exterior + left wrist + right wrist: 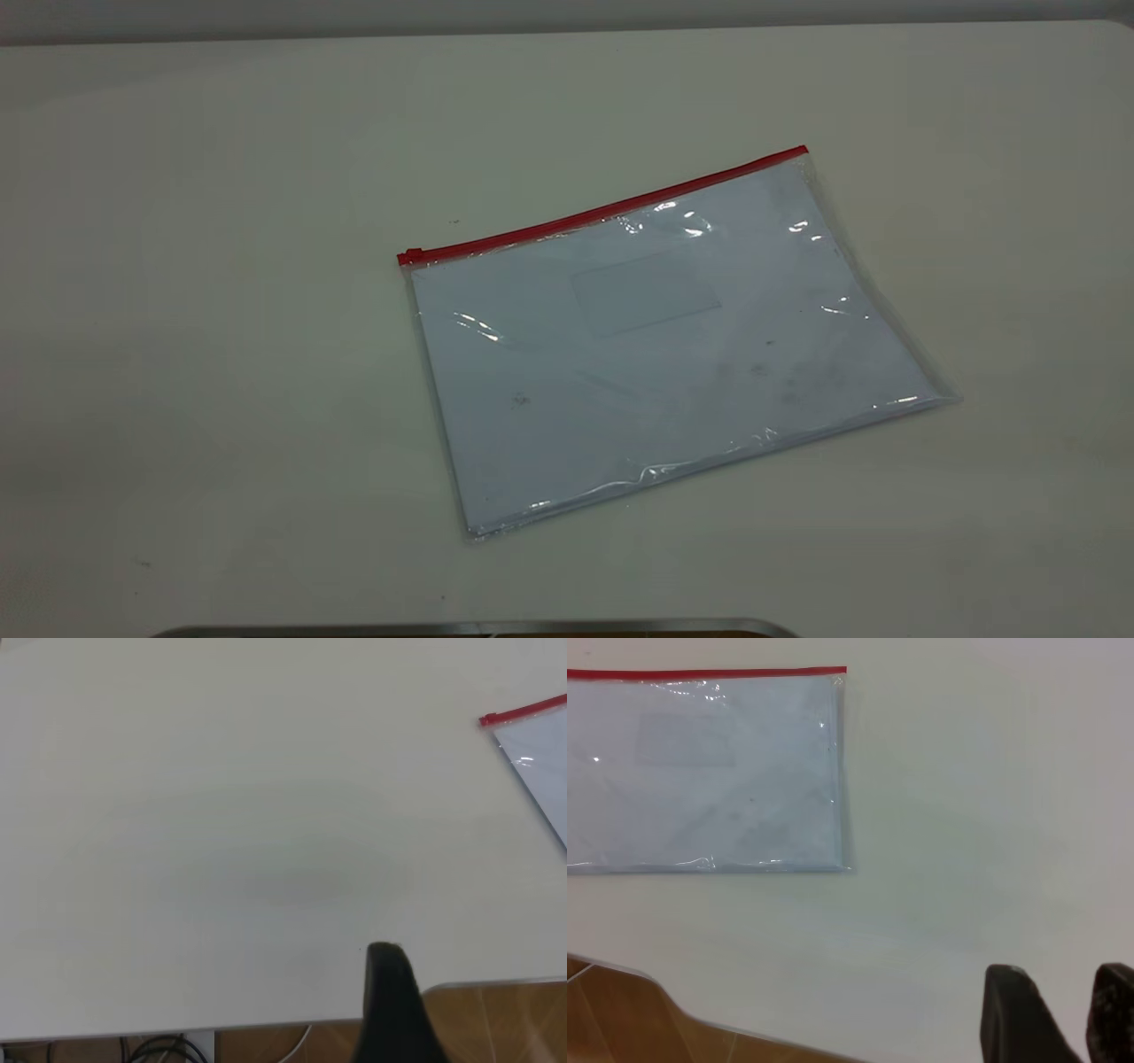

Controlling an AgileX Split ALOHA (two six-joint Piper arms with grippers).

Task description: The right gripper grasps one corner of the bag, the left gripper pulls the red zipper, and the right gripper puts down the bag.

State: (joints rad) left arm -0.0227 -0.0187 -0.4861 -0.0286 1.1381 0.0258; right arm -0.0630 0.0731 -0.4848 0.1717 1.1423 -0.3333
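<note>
The bag (pixel 656 354) lies flat on the white table (pixel 177 354), a clear pouch with white sheets and a faint label patch. The red zipper (pixel 602 213) runs along its far long edge, with the slider tab (pixel 409 257) at the left end. Neither arm shows in the exterior view. My right gripper (pixel 1063 1010) is open and empty above the table's edge, well clear of the bag (pixel 700 780) and its zipper (pixel 700 674). Only a black part of my left gripper (pixel 387 992) shows, near the table's edge, far from the bag's corner (pixel 545 762) and the zipper end (pixel 523 712).
A metal-edged strip (pixel 478 627) lies at the near edge of the exterior view. Wooden floor (pixel 496 1028) shows beyond the table's edge in both wrist views, with cables (pixel 159 1050) in the left one.
</note>
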